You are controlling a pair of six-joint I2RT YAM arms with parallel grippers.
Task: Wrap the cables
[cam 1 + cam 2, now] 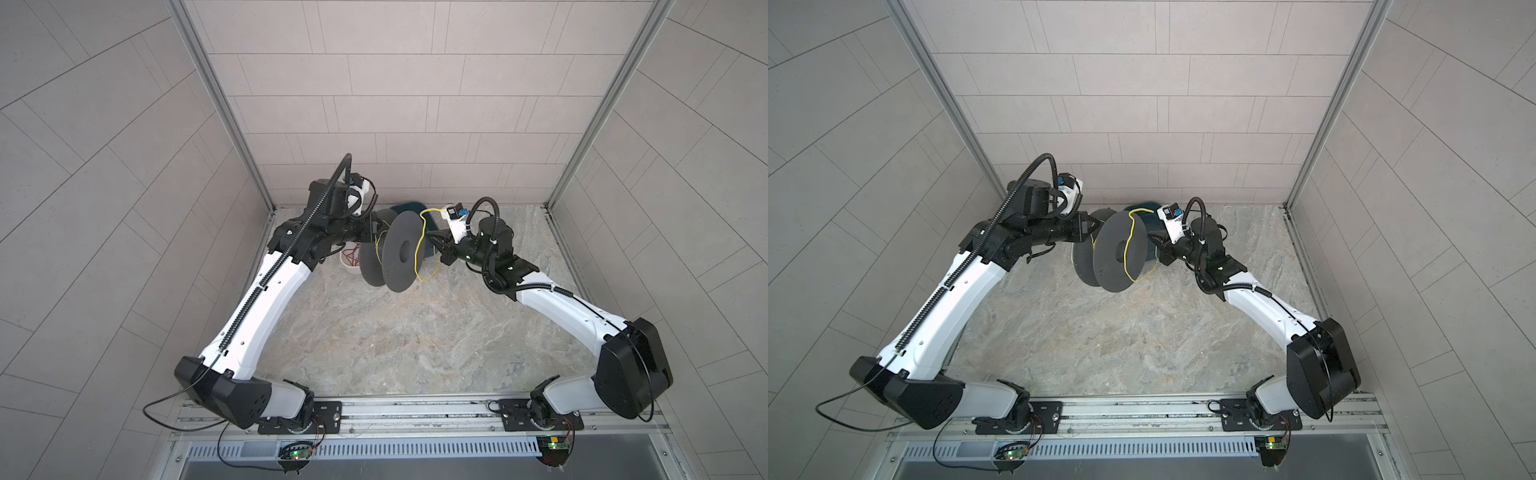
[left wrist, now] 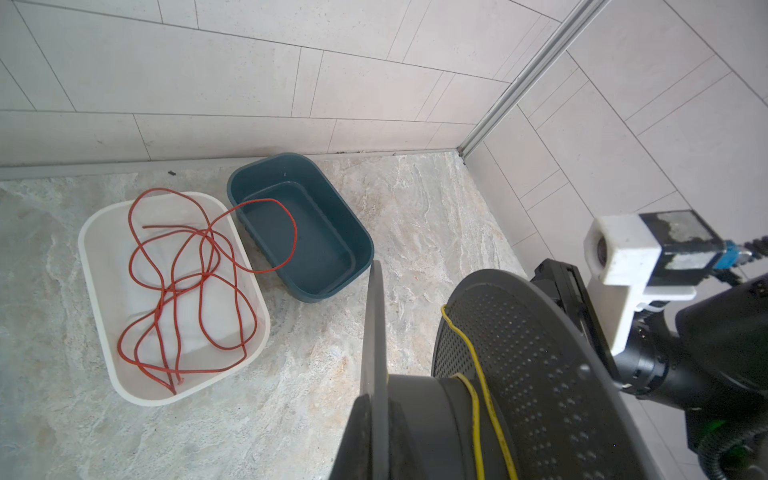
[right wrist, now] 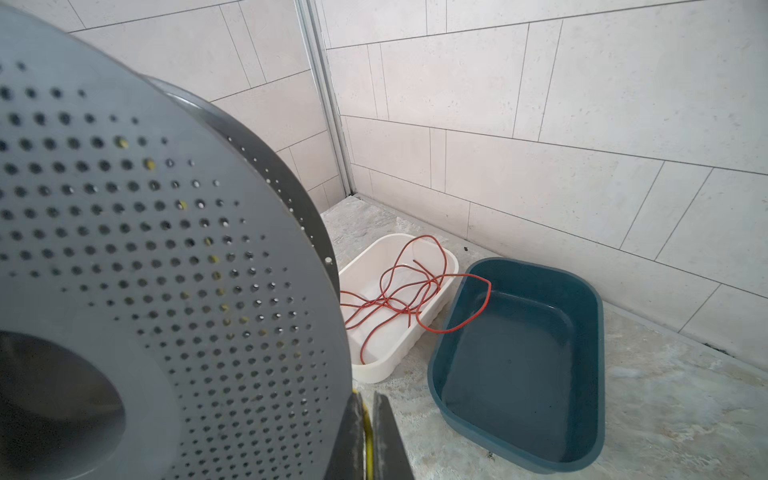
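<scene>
- My right fingers (image 3: 380,419) are pinched together on the yellow cable (image 3: 366,436), which runs straight between them.
- My left fingers (image 1: 374,227) are clamped on the rim of one flange of the spool (image 1: 399,249), so it sits between my two arms with its axis level.
- From my right fingers the cable arcs up over the nearer flange and crosses its outer face. It then hangs in a slack loop below. In the left wrist view two strands lie across the hub.
- The spool sits right in front of my right wrist camera. Its perforated flange is blurred and fills half that view, with yellow showing through a few holes.
- Beyond the spool, a white tray (image 2: 89,257) holds a tangled red cord (image 2: 187,291). One loop of the cord spills over into the blue tray (image 2: 328,266) just beside it.
- In both top views my left arm covers most of the white tray, and the spool hides much of the blue one.
- My left fingertips are hidden behind the flange in the top views. I cannot tell whether the spool's lower rim touches the surface (image 1: 395,345), nor where the cable's free end lies.
- The surface has a marbled grey-beige stone pattern. Pale tiled walls (image 1: 395,104) close it in on three sides, with metal posts in the far corners.
- A rail (image 1: 415,409) along the near edge carries both arm bases.
</scene>
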